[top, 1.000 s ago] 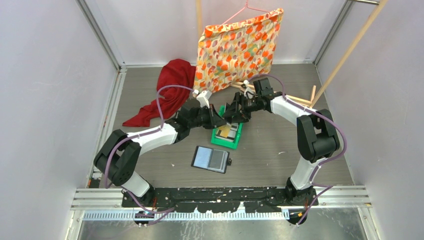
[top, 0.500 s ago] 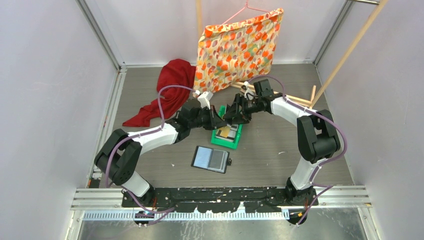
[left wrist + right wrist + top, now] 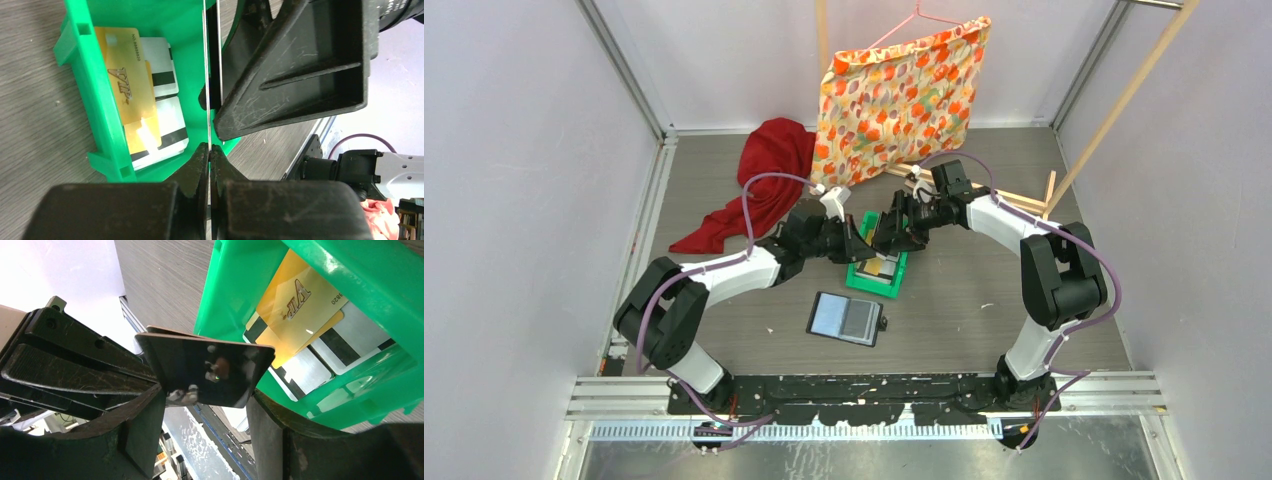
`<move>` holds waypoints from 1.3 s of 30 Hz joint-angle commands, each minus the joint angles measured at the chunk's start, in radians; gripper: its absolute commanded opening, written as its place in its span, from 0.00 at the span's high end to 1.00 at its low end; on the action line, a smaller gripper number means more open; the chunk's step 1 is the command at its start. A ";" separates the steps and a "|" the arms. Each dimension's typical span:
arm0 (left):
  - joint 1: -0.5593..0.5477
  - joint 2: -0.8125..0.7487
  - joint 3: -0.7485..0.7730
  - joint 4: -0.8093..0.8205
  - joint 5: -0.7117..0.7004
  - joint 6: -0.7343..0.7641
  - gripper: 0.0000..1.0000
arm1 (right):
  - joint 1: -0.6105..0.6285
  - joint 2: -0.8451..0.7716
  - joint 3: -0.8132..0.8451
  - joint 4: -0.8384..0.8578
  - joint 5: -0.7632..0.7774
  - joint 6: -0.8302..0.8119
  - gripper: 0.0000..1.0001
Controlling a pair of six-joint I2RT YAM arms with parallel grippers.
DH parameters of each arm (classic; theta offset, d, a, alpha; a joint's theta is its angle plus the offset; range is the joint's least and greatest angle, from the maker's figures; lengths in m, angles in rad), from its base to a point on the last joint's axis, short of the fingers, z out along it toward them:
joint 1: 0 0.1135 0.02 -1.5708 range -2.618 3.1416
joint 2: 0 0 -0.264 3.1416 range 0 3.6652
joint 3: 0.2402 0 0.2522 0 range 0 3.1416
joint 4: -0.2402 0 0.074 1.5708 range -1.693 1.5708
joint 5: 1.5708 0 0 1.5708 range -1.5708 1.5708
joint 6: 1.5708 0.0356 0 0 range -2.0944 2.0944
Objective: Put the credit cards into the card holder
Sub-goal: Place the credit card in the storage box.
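Observation:
A dark shiny credit card (image 3: 207, 370) hangs above the green tray (image 3: 864, 284), held between both grippers. My left gripper (image 3: 210, 146) is shut flat on its edge; the card shows edge-on (image 3: 206, 100) there. My right gripper (image 3: 205, 401) straddles the card, one finger against each long edge. In the top view the left gripper (image 3: 861, 250) and right gripper (image 3: 887, 237) meet over the tray. A yellow-gold card (image 3: 127, 85) and white-grey striped cards (image 3: 162, 65) lie in the tray. The black card holder (image 3: 846, 318) lies open in front of the tray, its blue-grey pages up.
A red cloth (image 3: 759, 185) lies at the back left. A flowered cloth (image 3: 899, 95) hangs on a hanger at the back. Wooden sticks (image 3: 1029, 200) lie at the back right. Grey walls close in both sides.
The two grippers have stayed close together over the tray's far end. The right gripper has barely moved.

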 commanded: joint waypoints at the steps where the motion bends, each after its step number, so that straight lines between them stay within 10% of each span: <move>1: 0.011 -0.021 0.010 -0.046 0.007 0.026 1.00 | 0.001 -0.057 0.005 -0.001 -0.004 -0.028 0.34; 39: 0.045 -0.232 -0.035 -0.306 -0.031 0.045 1.00 | -0.002 -0.070 0.061 -0.108 -0.054 -0.245 0.20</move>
